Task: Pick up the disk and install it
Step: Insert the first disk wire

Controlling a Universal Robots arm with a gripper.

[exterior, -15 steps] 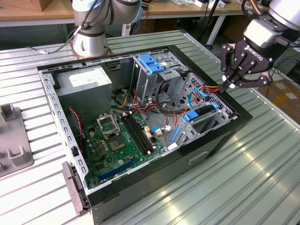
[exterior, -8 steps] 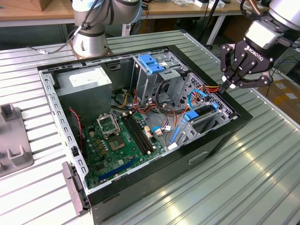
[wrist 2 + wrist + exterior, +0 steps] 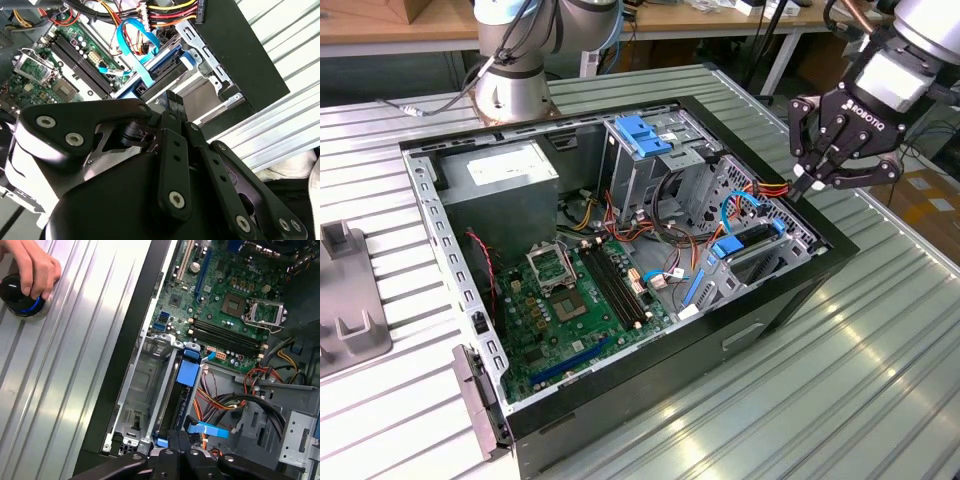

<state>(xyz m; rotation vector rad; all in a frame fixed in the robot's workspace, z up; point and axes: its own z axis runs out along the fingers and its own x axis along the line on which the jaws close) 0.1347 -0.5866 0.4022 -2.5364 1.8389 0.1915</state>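
Currently: disk seated edge-up in the case's drive bay, blue rails showing. Pincer pressed together, empty, just above the bay. Installation looks largely done.

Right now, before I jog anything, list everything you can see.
computer case: one, black, open on the slatted table.
motherboard: one, green, on the case floor.
disk: one, grey with blue rails, seated in the drive bay by the case wall.
power supply: one, grey, far corner.
blue bracket: one, atop the metal cage.
grey fixture: one, exterior view's left.
person's hand: one, on a black knob.
end effector: one, black, above the case edge, empty.
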